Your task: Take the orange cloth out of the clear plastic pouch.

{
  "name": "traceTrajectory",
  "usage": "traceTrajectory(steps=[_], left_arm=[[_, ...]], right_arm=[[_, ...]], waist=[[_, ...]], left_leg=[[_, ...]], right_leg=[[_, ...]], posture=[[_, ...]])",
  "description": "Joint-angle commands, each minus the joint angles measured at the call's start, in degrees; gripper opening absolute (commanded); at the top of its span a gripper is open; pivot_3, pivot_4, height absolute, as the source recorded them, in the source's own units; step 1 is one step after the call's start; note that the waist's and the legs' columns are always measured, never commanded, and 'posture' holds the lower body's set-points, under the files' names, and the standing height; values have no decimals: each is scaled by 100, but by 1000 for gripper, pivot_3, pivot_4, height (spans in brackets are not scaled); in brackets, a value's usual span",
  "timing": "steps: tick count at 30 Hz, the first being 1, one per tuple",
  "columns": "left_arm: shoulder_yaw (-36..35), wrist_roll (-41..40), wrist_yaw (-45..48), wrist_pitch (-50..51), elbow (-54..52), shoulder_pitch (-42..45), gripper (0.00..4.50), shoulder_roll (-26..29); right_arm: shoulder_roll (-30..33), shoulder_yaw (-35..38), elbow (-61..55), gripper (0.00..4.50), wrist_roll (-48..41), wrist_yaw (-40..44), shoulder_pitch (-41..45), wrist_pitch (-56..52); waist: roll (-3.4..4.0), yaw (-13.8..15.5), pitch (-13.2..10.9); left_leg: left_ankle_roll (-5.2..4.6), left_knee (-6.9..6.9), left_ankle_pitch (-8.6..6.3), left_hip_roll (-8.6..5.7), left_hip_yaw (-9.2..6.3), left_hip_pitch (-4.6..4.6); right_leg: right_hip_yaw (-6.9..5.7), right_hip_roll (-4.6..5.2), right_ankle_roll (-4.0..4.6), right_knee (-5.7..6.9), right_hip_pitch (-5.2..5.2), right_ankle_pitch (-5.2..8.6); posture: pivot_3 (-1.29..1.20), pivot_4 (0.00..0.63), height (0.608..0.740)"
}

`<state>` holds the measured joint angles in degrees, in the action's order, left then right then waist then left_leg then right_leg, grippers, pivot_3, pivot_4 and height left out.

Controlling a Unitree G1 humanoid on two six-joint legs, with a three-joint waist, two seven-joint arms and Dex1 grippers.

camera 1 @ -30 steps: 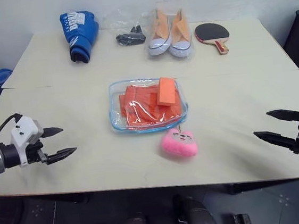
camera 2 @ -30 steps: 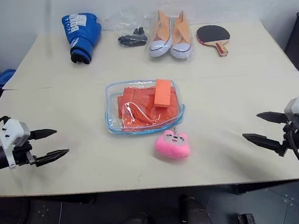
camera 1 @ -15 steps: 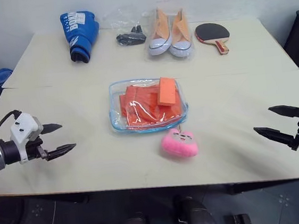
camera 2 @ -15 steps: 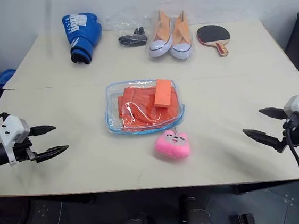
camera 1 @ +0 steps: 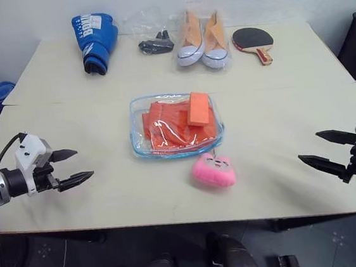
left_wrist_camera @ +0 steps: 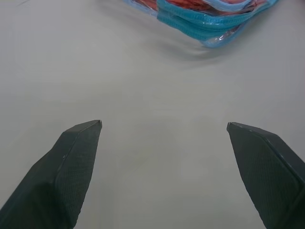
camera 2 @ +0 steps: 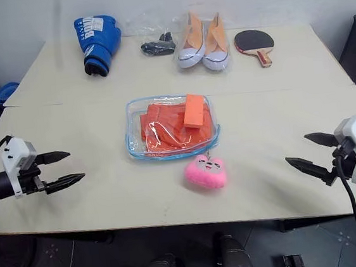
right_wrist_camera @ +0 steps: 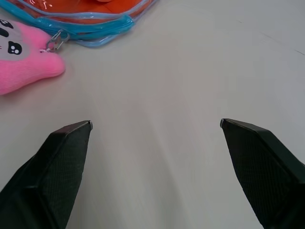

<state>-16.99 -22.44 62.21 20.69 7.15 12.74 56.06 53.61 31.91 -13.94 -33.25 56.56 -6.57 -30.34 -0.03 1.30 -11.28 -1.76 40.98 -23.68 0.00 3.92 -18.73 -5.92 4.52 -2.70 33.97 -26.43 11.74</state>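
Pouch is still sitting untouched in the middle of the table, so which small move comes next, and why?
Probably bring the left gripper in toward the near left edge of the clear plastic pouch to pin it. Both it and the right gripper are open and wide of the pouch, and the orange cloth lies inside under a small orange block.

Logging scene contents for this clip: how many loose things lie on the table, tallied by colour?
Orange: 3 (soft orange cloth, rigid orange rectangular block, orange and white sneaker pair)
Blue: 1 (blue boxing glove)
Clear: 2 (clear blue-trimmed plastic pouch, thin clear bag of black items)
Pink: 1 (pink plush charm)
Black: 1 (black table tennis paddle)
Total: 8
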Motion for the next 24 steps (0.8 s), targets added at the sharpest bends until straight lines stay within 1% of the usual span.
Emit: traceTrajectory(steps=[1, 3, 6, 9, 10, 12, 15, 18, 21, 24], left_arm=[[-202, -509, -47, 446, -519, 118, 4470, -143], [-222, -848, -50, 815, -819, 276, 4470, -209], [-120, -1307, -10, 1312, -1276, 621, 4470, -257], [98, -1379, -34, 1506, -1432, 971, 4470, -286], [198, -1366, -41, 1536, -1449, 1112, 4470, -311], [453, -1253, -110, 1531, -1447, 1429, 4470, -393], [703, -1247, -76, 1538, -1395, 1798, 4470, -504], [877, -1169, -71, 1483, -1320, 2025, 4470, -594], [1036, -991, -21, 1315, -1194, 2109, 4470, -630], [1106, -905, -4, 1216, -1176, 2081, 4470, -672]], right_arm=[[-182, -139, -468, 4500, -201, -478, 266, -330], [-363, -331, -834, 4500, -436, -834, 527, -665], [-1043, -979, -1555, 4500, -1023, -1811, 1274, -1393], [-1525, -1658, -1874, 4500, -1052, -2402, 1861, -1747], [-1777, -1869, -1850, 4500, -1031, -2711, 2147, -1864], [-2516, -2143, -1560, 4500, -992, -3600, 2824, -2186], [-3401, -2484, -950, 4500, -754, -4395, 3584, -2445], [-4097, -2549, -313, 4500, -605, -4944, 4133, -2545], [-4559, -2617, 335, 4500, -205, -5445, 4573, -2452], [-4834, -2416, 827, 4500, 23, -5863, 4906, -2443]], waist=[[0, -1, 0], [0, -3, 0], [-3, -34, 1], [1, -62, -1], [1, -68, -1], [1, -103, -1], [0, -148, 0], [1, -161, 0], [1, -164, 0], [1, -175, -1]], left_leg=[[0, 0, 0, 0, 0, 1], [2, 3, 1, 0, 0, 1], [13, 5, 7, 3, -5, 0], [22, 2, 12, 0, -7, 1], [23, -1, 13, -1, -6, 3], [25, 3, 15, -3, -5, 0], [30, 4, 21, -7, -4, -6], [34, 2, 26, -7, -7, -19], [34, 5, 27, -8, -9, -37], [30, 6, 30, -12, -8, -42]], right_leg=[[0, 0, 0, 0, 1, 0], [1, 0, 0, 5, 1, 0], [0, -2, 1, 8, -2, -1], [1, -3, 4, 13, -3, 0], [0, -4, 4, 12, -2, 0], [0, -7, 4, 14, -4, 0], [-1, -9, 5, 19, -10, 0], [-6, -12, 7, 20, -22, 1], [-13, -16, 8, 18, -33, 2], [-14, -17, 8, 19, -36, 2]], posture=[[0, 150, 740], [0, 150, 740], [0, 150, 740], [0, 150, 740], [0, 150, 740], [0, 150, 740], [0, 150, 740], [0, 150, 740], [0, 150, 740], [0, 150, 740]])
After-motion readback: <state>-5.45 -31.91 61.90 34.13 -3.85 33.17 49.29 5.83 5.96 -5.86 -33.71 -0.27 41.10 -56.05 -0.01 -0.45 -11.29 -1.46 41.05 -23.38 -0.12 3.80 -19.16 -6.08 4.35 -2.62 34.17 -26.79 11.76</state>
